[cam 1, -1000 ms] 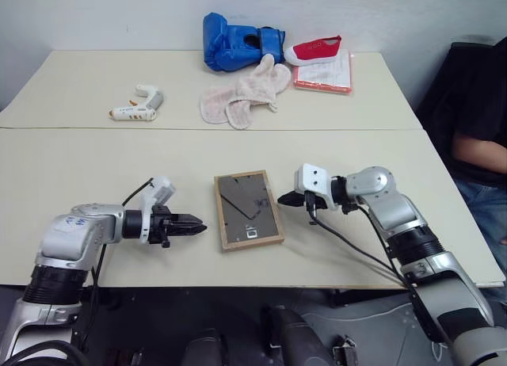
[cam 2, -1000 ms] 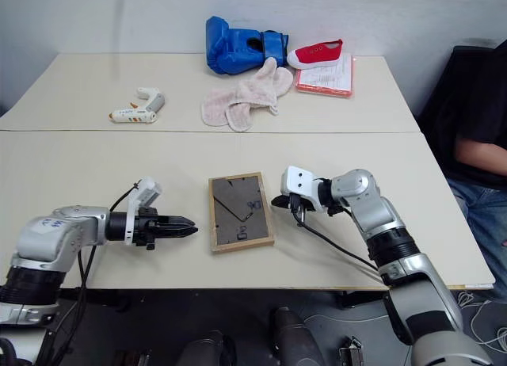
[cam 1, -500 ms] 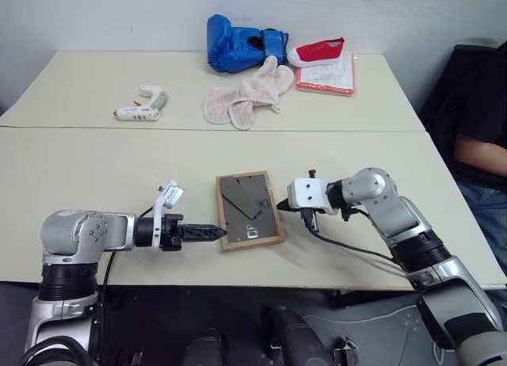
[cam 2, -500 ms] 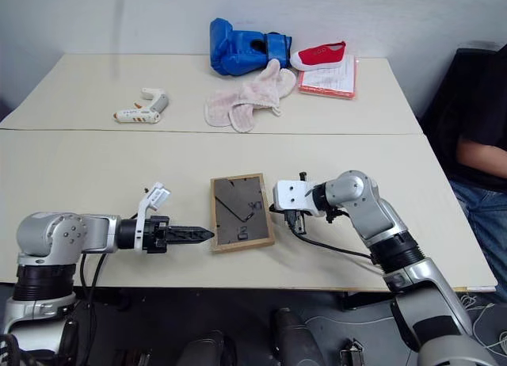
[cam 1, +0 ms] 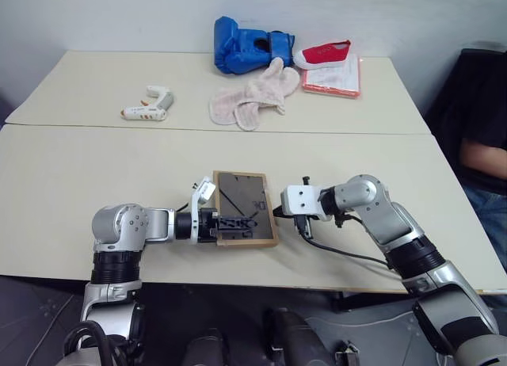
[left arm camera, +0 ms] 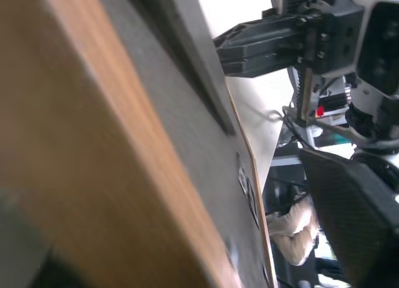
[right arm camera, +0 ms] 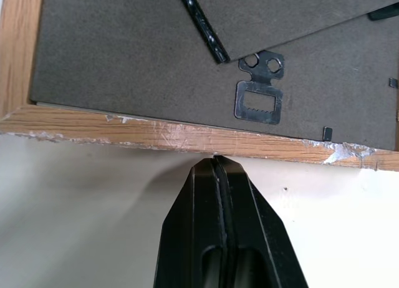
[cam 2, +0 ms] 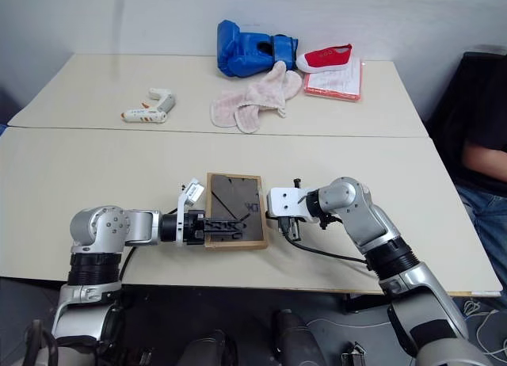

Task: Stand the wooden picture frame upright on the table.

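Frame [cam 1: 246,207] flat, back up, near tabletop [cam 1: 63,184] front edge. Left gripper [cam 1: 226,223] parted over its edge, grip unclear; right gripper [right arm camera: 219,171] closed, empty. Risk: frame skids forward.

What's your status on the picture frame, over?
Left gripper over the wooden picture frame, near left edge; grip unconfirmed. Right gripper shut, tips at frame's right edge. Frame flat, back up, on the table. Nothing in the way.

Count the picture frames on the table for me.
1. The wooden picture frame lies back-up on the near table, between the left gripper and right gripper.
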`<state>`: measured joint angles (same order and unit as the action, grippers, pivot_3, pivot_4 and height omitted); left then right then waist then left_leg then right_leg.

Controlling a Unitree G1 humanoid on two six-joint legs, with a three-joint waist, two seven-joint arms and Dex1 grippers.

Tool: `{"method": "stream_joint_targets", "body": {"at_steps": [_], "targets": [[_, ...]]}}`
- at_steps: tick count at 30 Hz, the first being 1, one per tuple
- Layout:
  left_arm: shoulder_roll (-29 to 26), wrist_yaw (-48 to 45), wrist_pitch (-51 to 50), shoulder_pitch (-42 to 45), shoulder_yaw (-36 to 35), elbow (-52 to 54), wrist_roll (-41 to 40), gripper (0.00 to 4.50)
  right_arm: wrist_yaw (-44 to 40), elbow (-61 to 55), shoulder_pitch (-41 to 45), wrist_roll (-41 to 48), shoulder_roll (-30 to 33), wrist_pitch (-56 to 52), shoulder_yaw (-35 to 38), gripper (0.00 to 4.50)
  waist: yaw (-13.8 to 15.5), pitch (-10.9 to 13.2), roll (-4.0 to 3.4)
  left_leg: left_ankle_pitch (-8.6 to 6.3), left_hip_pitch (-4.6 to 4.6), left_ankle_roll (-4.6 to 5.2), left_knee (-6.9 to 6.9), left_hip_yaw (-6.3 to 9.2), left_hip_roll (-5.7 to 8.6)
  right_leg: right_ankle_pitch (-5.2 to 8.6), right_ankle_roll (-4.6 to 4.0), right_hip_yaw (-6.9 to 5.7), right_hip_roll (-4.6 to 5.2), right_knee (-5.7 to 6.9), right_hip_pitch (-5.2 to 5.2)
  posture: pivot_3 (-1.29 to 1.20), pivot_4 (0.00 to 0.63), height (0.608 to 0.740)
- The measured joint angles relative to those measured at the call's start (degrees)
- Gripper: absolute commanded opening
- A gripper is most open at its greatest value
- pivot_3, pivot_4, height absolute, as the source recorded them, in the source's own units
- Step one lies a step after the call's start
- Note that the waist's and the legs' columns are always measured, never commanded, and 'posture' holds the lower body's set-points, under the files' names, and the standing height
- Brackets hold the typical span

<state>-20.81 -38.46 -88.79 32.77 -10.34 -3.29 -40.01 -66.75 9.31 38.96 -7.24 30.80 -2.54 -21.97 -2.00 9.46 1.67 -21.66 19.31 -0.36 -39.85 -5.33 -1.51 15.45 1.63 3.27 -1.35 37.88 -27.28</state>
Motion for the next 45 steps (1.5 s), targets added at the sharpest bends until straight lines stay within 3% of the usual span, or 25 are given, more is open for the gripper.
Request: {"method": "stream_joint_targets", "body": {"at_steps": [6, 10, 13, 18, 24, 38, 45], "targets": [[-4.7, -2.4, -0.2, 0.1, -0.5, 0.5, -2.6, 0.99, 0.6, -0.7, -1.0, 1.3, 0.8, -1.7, 1.1, 0.00, -1.2, 0.0, 0.01, 0.04, 0.00, -0.07, 0.01, 0.01, -0.01, 0.00, 0.00, 0.00, -0.01, 0.08, -0.04, 0.00, 0.150, 0.740], [-7.3, -3.0, 0.7, 0.1, -0.9, 0.9, -3.0, 0.82, 0.3, -2.3, -1.1, 4.0, 3.3, -5.0, 5.0, 0.17, -1.2, 0.0, 0.01, 0.04, -0.01, -0.08, 0.02, 0.02, -0.01, 0.01, -0.01, 0.00, -0.01, 0.07, -0.04, 0.00, 0.150, 0.740], [-8.5, -3.5, 2.1, 0.1, -0.8, 0.9, -3.2, 0.82, -1.6, -4.7, -0.8, 10.1, 4.0, -14.2, 8.7, 0.88, -1.2, 0.0, 0.01, 0.04, 0.04, -0.08, 0.02, 0.02, -0.02, 0.01, -0.01, 0.00, -0.01, 0.09, -0.08, 0.00, 0.150, 0.740], [-9.7, -4.4, 3.9, 0.1, -0.5, 1.0, -3.5, 0.82, -2.8, -11.7, 2.5, 19.1, 5.0, -28.2, 13.6, 2.62, -1.2, 0.0, 0.00, 0.03, 0.04, -0.07, 0.03, 0.03, -0.02, 0.01, -0.02, -0.01, -0.01, 0.07, -0.08, 0.00, 0.150, 0.740], [-10.7, -6.8, 7.7, 0.1, 1.4, 4.7, -4.1, 0.82, 2.1, -17.2, 5.3, 30.3, -1.4, -44.0, 15.9, 4.50, -1.2, 0.0, 0.01, 0.04, 0.15, -0.08, 0.01, 0.02, -0.02, 0.01, -0.02, 0.00, -0.01, 0.10, -0.17, 0.00, 0.150, 0.740], [-14.2, -9.8, 14.3, 0.1, 6.6, 7.8, -4.6, 0.82, 7.6, -15.3, 10.4, 36.0, -9.7, -48.8, 13.4, 4.50, -1.3, 0.0, 0.01, 0.02, 0.26, -0.04, 0.05, 0.05, -0.03, 0.01, -0.02, -0.03, -0.01, 0.00, -0.23, 0.00, 0.150, 0.740], [-15.0, -10.0, 16.5, 0.6, 7.2, 6.6, -4.1, 0.82, 6.5, -23.1, 9.7, 43.7, -7.7, -52.7, 14.8, 4.50, -1.2, 0.0, 0.00, 0.01, 0.31, -0.03, 0.04, 0.08, -0.04, 0.01, -0.02, -0.05, -0.01, -0.02, -0.25, 0.00, 0.150, 0.740]]}}
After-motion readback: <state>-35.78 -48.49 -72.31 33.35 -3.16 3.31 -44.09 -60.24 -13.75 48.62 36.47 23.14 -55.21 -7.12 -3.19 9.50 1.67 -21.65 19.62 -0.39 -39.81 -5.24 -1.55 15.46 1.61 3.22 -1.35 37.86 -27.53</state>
